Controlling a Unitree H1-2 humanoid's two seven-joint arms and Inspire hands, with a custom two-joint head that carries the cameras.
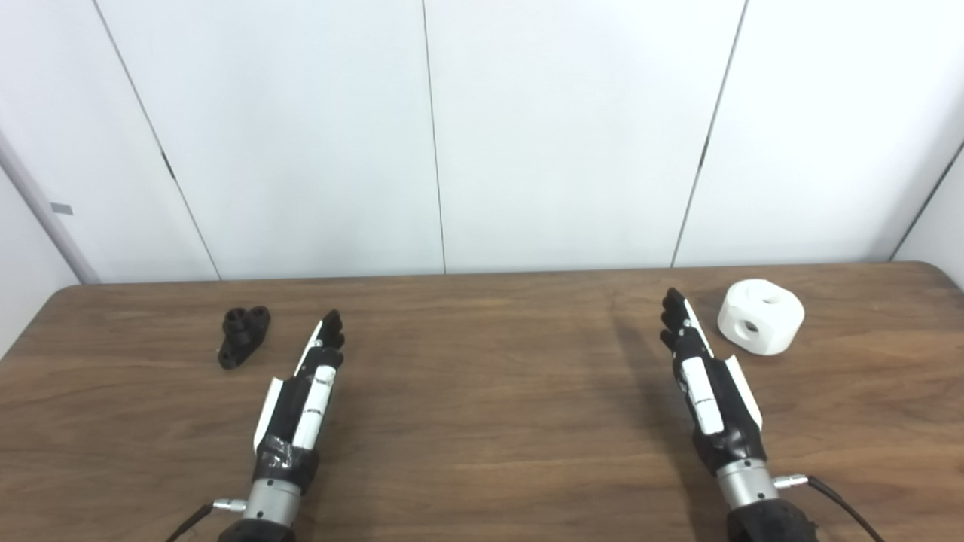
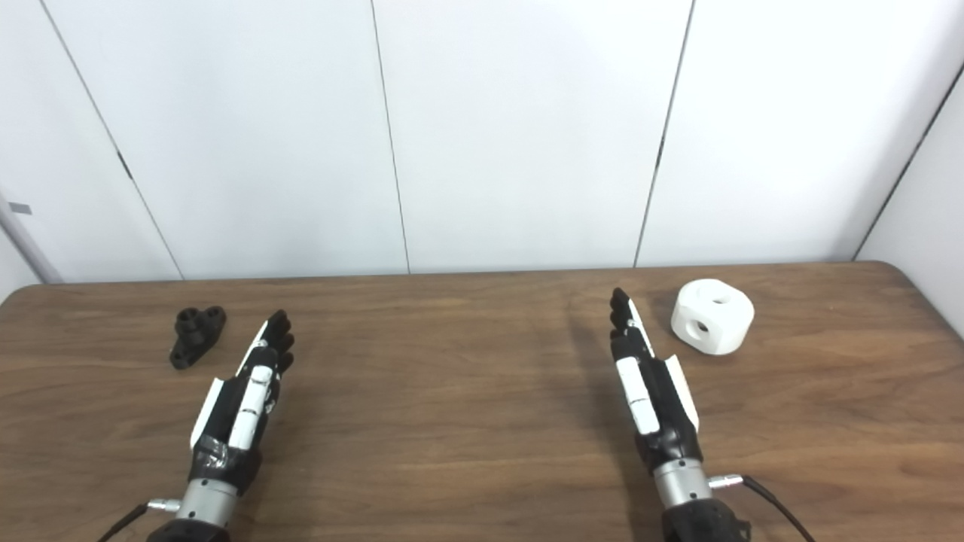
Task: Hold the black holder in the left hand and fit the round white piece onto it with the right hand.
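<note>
A small black holder (image 1: pixel 244 335) lies on the wooden table (image 1: pixel 482 421) at the left, apart from everything else. My left hand (image 1: pixel 305 388) stretches flat over the table just right of it, fingers straight, holding nothing. On the right stands the round white piece (image 1: pixel 761 316), a chunky drum with holes in its top and side. My right hand (image 1: pixel 704 380) is extended edge-on just left of that piece, open and not touching it.
White wall panels (image 1: pixel 482 135) rise behind the table's far edge. The table's rounded right corner (image 1: pixel 938 271) lies beyond the white piece. A cable (image 1: pixel 843 504) trails from my right wrist.
</note>
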